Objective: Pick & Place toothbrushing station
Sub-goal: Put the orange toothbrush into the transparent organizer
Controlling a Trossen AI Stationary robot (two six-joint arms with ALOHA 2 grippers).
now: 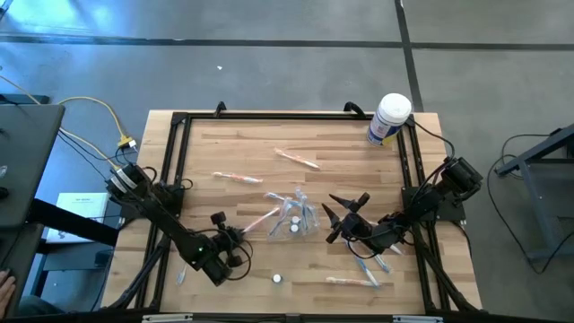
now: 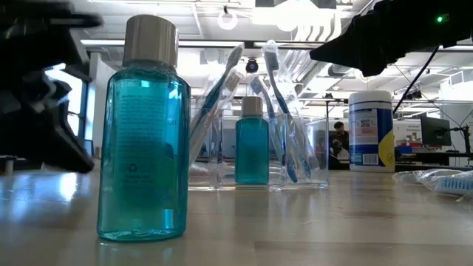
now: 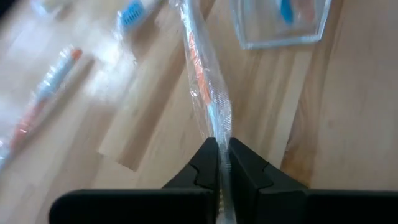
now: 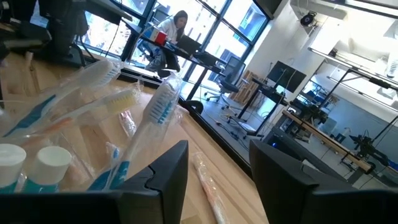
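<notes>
Now the left gripper (image 3: pixel 222 163) is pinched shut on the near end of a wrapped toothbrush (image 3: pixel 208 93), orange-handled in a clear sleeve. From the left wrist view, the brush runs straight out ahead of the fingertips, its long axis in line with the gripper's own reach. The toothbrushing station (image 3: pixel 281 23), a clear plastic holder, lies ahead of the tool and slightly off to one side of the brush's line, beyond the brush's far tip; whether tip and holder wall touch I cannot tell.

High view: left gripper (image 1: pixel 235 237) sits near the front of the table, with the station (image 1: pixel 294 215) just ahead and toward the table's middle. The held brush (image 1: pixel 260 220) bridges most of the gap between them.

Right gripper (image 1: pixel 345 215) waits just on the other side of the station, jaws apart and holding nothing; in its wrist view the fingers (image 4: pixel 163 174) stand parted with brush heads and bottle caps close in front.

Judgement: the right gripper is nearer the holder, but only the left carries a brush. The move ahead turns on raising the brush from lying along the table to upright, then carrying it forward over the station's open top. The loose sleeve may flex or slip in so narrow a pinch.

Low view: station (image 2: pixel 314 159) already holds several brushes and a teal mouthwash bottle (image 2: pixel 252 144).
</notes>
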